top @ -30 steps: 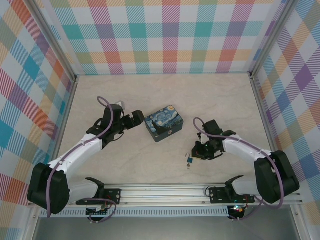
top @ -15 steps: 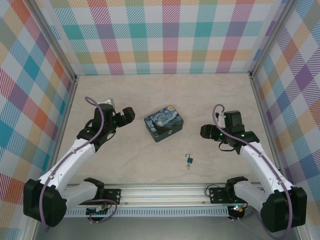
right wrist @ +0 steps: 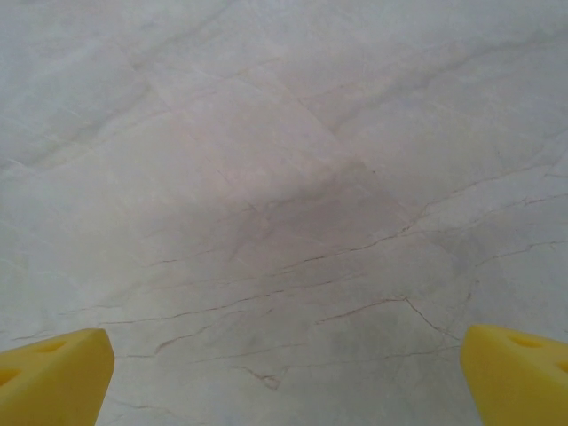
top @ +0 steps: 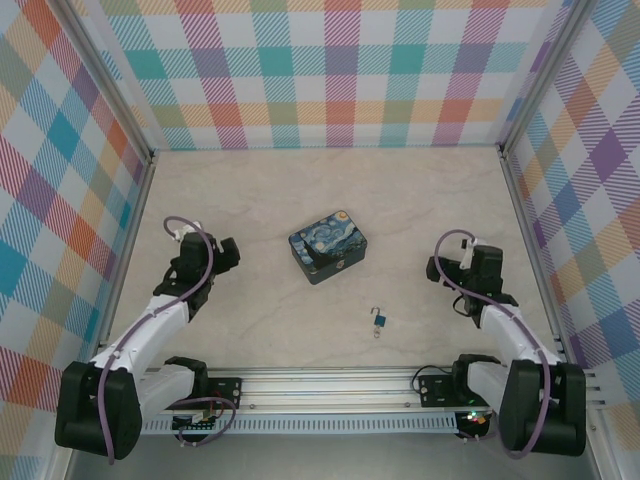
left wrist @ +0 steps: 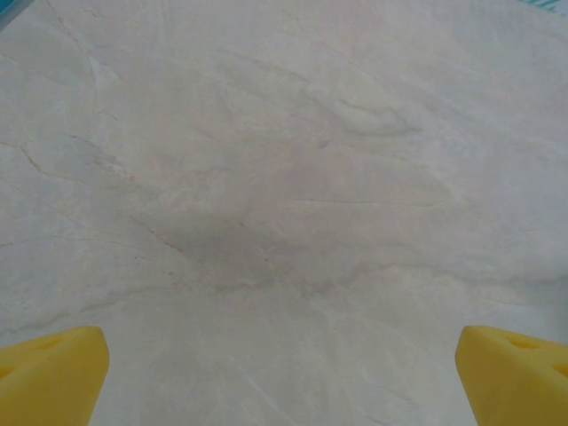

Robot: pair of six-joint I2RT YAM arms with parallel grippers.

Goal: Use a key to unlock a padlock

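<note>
The tiny blue padlock (top: 382,321) lies on the marble table toward the front, right of centre, its thin silver shackle pointing away from the arms. A dark sliver, the key (top: 377,332), sits at its near end; whether it is in the lock is too small to tell. My left gripper (top: 226,256) is far to the left, open, its yellow fingertips (left wrist: 49,373) wide apart over bare table. My right gripper (top: 441,268) is to the right of the padlock and apart from it, open, with its yellow fingertips (right wrist: 519,373) at the frame corners and nothing between them.
A rectangular tin box (top: 328,245) printed with Starry Night stands in the middle of the table (top: 300,190), behind and left of the padlock. Plaid walls enclose the table on three sides. A metal rail (top: 330,380) runs along the near edge by the arm bases.
Both arms have drawn back outward: the left away from the tin toward the left wall, the right away from the padlock to the right. Padlock and key stay where they lay.
</note>
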